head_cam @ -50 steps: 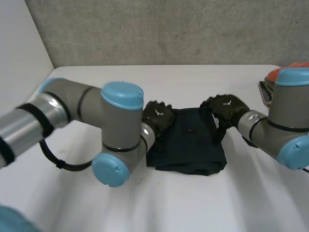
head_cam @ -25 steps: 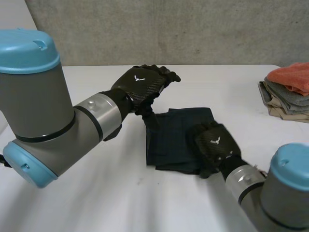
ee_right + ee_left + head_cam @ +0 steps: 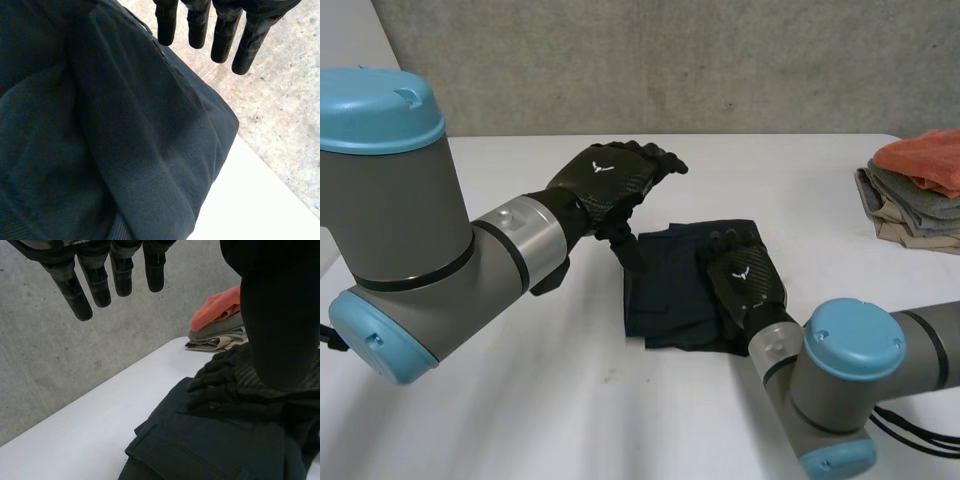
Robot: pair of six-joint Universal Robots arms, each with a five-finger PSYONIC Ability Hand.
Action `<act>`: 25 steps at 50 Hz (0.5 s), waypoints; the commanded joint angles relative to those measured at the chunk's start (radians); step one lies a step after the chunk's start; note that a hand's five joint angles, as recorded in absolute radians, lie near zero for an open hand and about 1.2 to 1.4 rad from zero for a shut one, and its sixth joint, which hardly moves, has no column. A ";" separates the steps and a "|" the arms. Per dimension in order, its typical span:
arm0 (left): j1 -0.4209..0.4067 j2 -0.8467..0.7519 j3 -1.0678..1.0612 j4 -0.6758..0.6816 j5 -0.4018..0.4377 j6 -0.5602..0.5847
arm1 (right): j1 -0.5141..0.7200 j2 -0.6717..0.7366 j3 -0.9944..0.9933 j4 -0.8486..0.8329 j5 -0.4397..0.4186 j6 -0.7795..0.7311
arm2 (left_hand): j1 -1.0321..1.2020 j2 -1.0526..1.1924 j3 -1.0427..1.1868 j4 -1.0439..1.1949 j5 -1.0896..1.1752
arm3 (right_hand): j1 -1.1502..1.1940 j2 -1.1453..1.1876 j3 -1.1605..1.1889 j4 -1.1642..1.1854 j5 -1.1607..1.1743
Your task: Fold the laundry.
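Note:
A dark navy garment (image 3: 670, 285) lies folded into a rough square in the middle of the white table (image 3: 800, 180). My left hand (image 3: 605, 178) hovers above its far left corner, open, fingers straight and holding nothing; in the left wrist view its fingers (image 3: 100, 275) show against the concrete wall. My right hand (image 3: 745, 275) rests flat on the garment's right part with fingers straight, pointing toward the far edge. The right wrist view shows its fingers (image 3: 222, 35) stretched over the cloth (image 3: 125, 130). The left wrist view also shows the right hand (image 3: 225, 382) lying on the fabric.
A stack of folded laundry (image 3: 918, 190), orange on top of grey and beige, sits at the table's far right edge; it is also in the left wrist view (image 3: 220, 322). A concrete wall stands behind the table. My right elbow is low near the front edge.
The left hand lifted off the garment's left edge and now hovers above it. The right hand moved from the far right corner to the near edge, then slid onto the garment's right part.

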 commanded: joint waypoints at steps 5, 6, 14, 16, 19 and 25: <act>0.002 -0.002 -0.023 0.003 0.002 0.000 | -0.008 0.093 -0.179 0.017 -0.038 0.004 | 0.006 0.008 0.010 0.015 0.002 | 0.845 0.788 0.809 0.771 0.771; 0.002 -0.002 -0.025 0.003 0.002 0.000 | -0.008 0.097 -0.191 0.018 -0.050 0.006 | 0.006 0.008 0.010 0.015 0.002 | 0.962 0.906 0.926 0.889 0.888; 0.002 -0.001 -0.027 0.003 0.001 0.000 | -0.045 0.137 -0.319 0.164 -0.212 0.017 | 0.006 0.008 0.010 0.015 0.002 | 1.236 1.179 1.199 1.162 1.162; 0.002 -0.001 -0.027 0.003 0.001 0.000 | -0.100 0.145 -0.343 0.210 -0.244 0.015 | 0.006 0.008 0.010 0.015 0.002 | 1.236 1.179 1.199 1.162 1.162; 0.000 0.001 -0.027 0.003 0.001 0.000 | -0.149 0.142 -0.357 0.239 -0.278 0.013 | 0.006 0.008 0.010 0.015 0.002 | 1.236 1.179 1.199 1.162 1.162; 0.000 0.002 -0.027 0.002 -0.001 0.000 | -0.313 0.104 -0.382 0.258 -0.339 0.001 | 0.003 0.005 0.007 0.012 -0.001 | 1.236 1.179 1.199 1.162 1.162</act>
